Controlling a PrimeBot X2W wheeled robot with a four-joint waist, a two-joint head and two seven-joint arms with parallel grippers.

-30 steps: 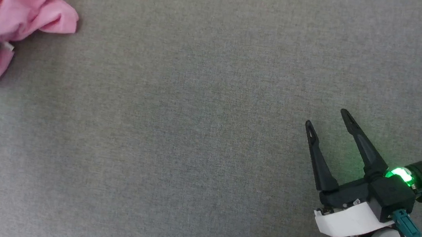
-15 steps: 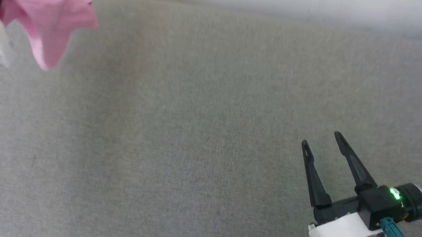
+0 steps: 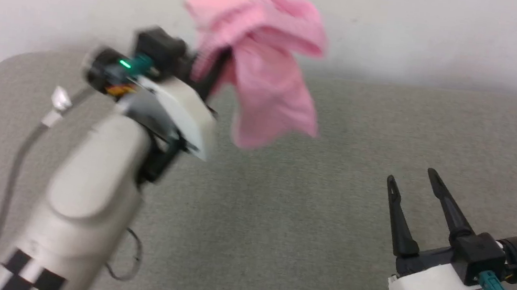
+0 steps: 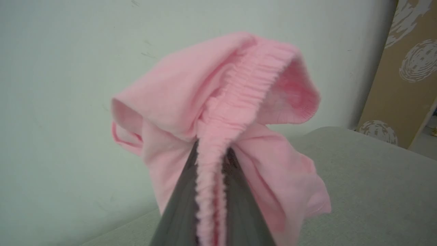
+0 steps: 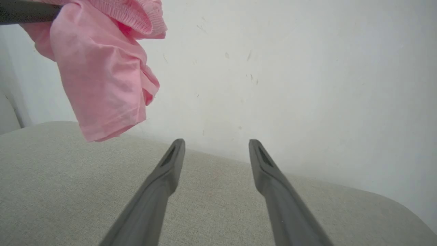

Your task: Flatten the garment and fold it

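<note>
Our left gripper pinches the pink garment high above the gray surface; our right gripper is spread apart.

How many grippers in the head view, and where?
2. The left gripper is upper left of centre, shut on the pink garment, which hangs clear of the grey table. The right gripper is lower right, open and empty.

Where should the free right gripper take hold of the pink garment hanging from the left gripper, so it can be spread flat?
Probably the lowest hem corner, approached from the side where the right gripper sits open. The left gripper pinches the ribbed band at the top, so the garment dangles above the grey surface with that hem loose and facing the right gripper.
</note>
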